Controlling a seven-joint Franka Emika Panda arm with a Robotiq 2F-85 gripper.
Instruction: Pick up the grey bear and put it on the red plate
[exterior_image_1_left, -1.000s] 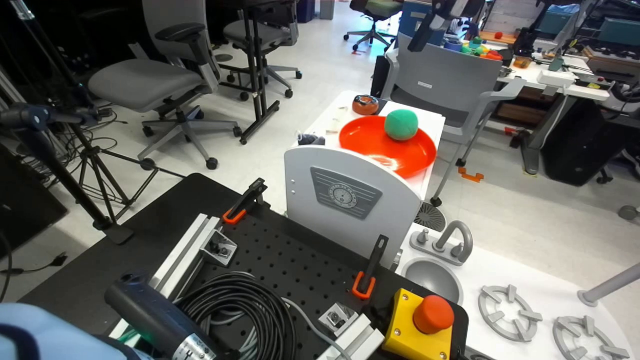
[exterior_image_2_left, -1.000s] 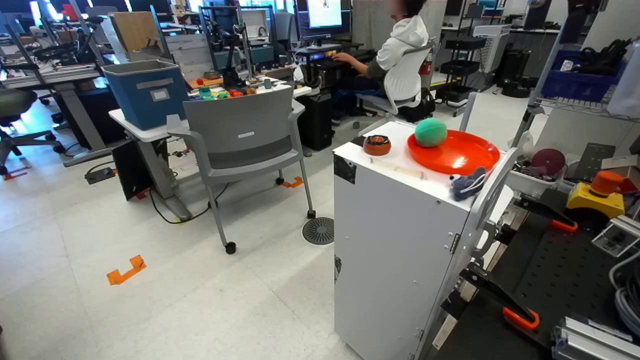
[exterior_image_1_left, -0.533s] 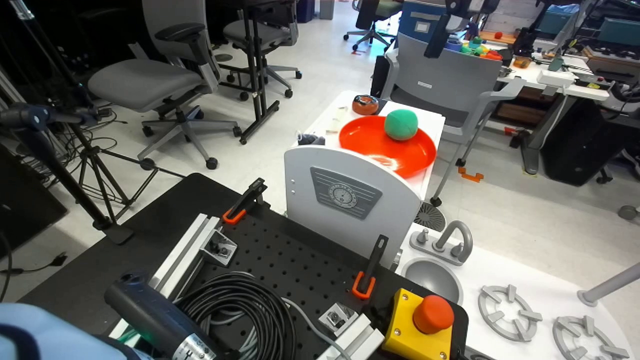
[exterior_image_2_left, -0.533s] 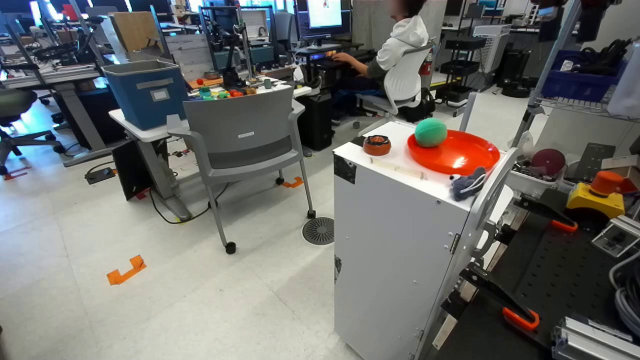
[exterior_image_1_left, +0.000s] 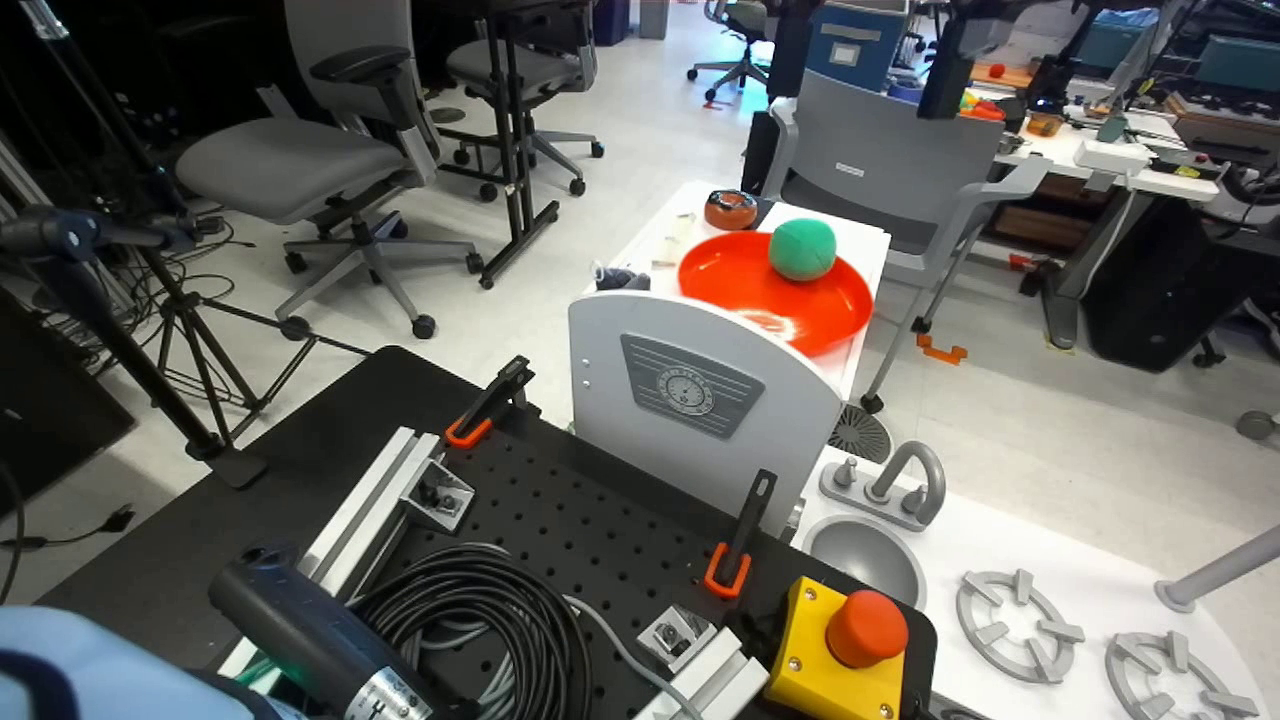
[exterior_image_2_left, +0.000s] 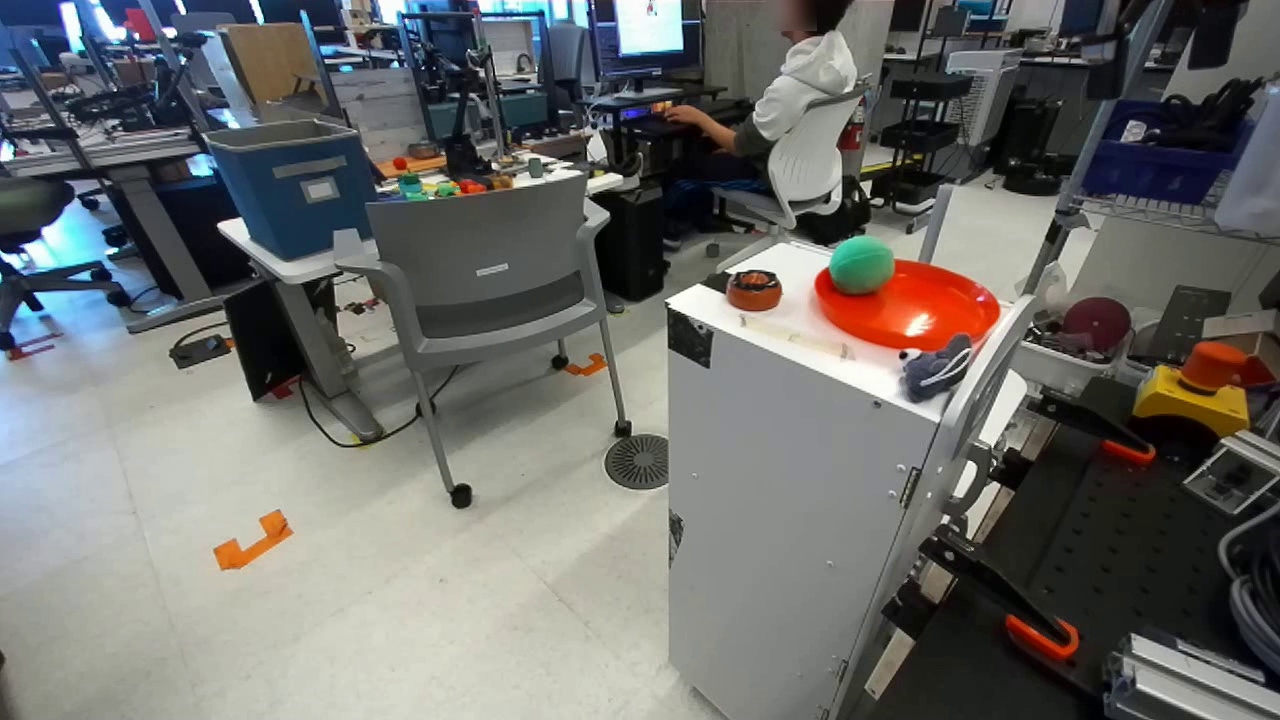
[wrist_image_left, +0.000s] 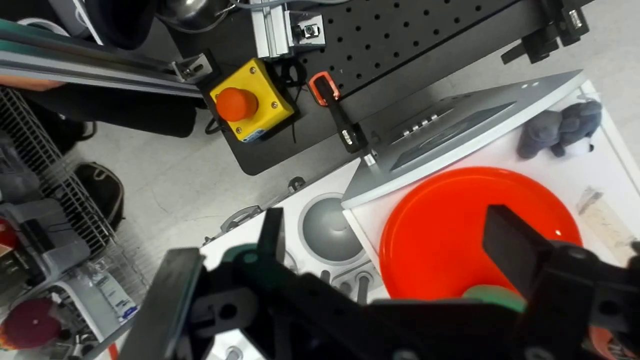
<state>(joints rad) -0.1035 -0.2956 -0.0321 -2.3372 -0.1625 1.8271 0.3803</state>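
The grey bear (exterior_image_1_left: 622, 279) lies on the white cabinet top beside the red plate, partly hidden by the upright panel in an exterior view. It shows more fully in an exterior view (exterior_image_2_left: 930, 372) and at the upper right of the wrist view (wrist_image_left: 542, 131). The red plate (exterior_image_1_left: 735, 285) lies flat near the bear, apart from it; it also shows in an exterior view (exterior_image_2_left: 915, 310) and the wrist view (wrist_image_left: 445, 230). A green ball (exterior_image_2_left: 861, 265) rests on it. My gripper (wrist_image_left: 386, 220) is open and empty, high above the cabinet, at the top of both exterior views (exterior_image_1_left: 866, 70) (exterior_image_2_left: 1160, 55).
A white-grey upright panel (exterior_image_1_left: 700, 400) with an emblem stands along the cabinet edge beside bear and plate. A reddish-brown ring-like thing (exterior_image_2_left: 754, 290) sits beyond the plate. A toy sink (wrist_image_left: 332, 230), black clamps and a yellow emergency-stop box (wrist_image_left: 252, 102) are nearby.
My gripper has moved right and slightly down in an exterior view, and both fingers show more. Its fingers appear turned in the other exterior picture. The bear, plate and ball have not moved.
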